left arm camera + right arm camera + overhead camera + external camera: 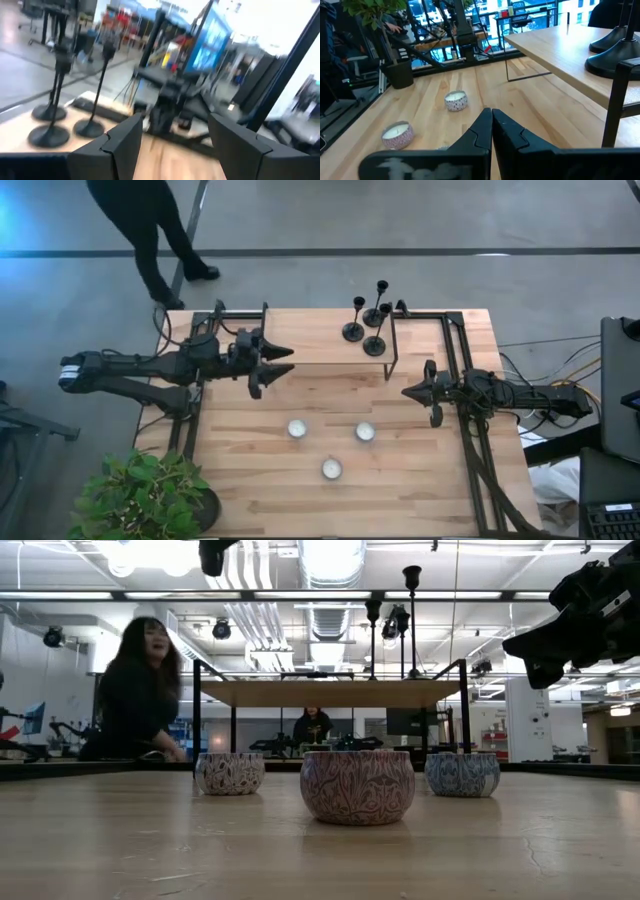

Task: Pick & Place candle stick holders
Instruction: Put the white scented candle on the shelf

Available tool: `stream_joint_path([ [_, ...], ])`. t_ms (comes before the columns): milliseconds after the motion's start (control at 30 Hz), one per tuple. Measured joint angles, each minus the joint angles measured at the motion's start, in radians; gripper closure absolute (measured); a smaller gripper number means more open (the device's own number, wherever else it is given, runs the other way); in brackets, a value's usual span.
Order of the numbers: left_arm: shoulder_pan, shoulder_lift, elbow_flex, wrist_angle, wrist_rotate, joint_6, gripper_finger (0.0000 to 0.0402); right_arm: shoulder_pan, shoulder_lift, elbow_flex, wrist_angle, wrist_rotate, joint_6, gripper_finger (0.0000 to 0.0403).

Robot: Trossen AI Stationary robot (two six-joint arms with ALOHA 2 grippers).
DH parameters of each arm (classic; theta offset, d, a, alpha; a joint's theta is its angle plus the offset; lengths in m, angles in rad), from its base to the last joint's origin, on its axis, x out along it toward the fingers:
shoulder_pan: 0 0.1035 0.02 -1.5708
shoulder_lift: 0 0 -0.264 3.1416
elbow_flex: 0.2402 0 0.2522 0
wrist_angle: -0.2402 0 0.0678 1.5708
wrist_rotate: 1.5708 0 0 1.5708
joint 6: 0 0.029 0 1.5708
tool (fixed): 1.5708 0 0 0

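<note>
Presumably rigid, top-heavy metal: three candle stick holders (368, 322) on the raised shelf (310, 340), best pinched mid-stem; left gripper (272, 367) beside shelf, fingers parted, empty; right gripper (408, 392) closed, empty.

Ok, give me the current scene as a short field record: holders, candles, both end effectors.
holders: three holders, upright, clustered on the raised shelf
candles: three candles on the table, below the shelf
left end effector: left end effector open, empty, at the shelf's left part, facing the holders
right end effector: right end effector shut, empty, waiting right of the shelf
person: person beyond the table
</note>
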Motion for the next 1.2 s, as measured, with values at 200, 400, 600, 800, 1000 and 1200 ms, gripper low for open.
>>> stream_joint_path([
  [200, 0.000, -0.005, 0.001, 0.015, 0.045, -0.104, 0.0168, 0.000, 0.000, 0.000, 0.000, 0.000, 0.000, 0.0394],
  [400, 0.001, 0.001, 0.001, 0.005, 0.098, -0.058, 0.0168, 0.000, 0.000, 0.001, 0.000, 0.000, 0.000, 0.0394],
  [600, -0.021, 0.095, 0.119, -0.525, 0.298, 0.089, 0.0169, 0.000, 0.000, 0.001, 0.000, 0.000, 0.000, 0.0394],
  [800, -0.041, 0.273, 0.325, -0.971, 0.218, 0.324, 0.0154, 0.000, 0.000, 0.001, 0.000, 0.000, 0.000, 0.0394],
  [1000, -0.041, 0.383, 0.418, -1.025, 0.214, 0.388, 0.0101, 0.000, 0.000, 0.001, 0.000, 0.000, 0.000, 0.0394],
  [1200, -0.041, 0.450, 0.412, -1.043, 0.216, 0.424, 0.0036, 0.000, 0.000, 0.001, 0.000, 0.000, 0.000, 0.0394],
])
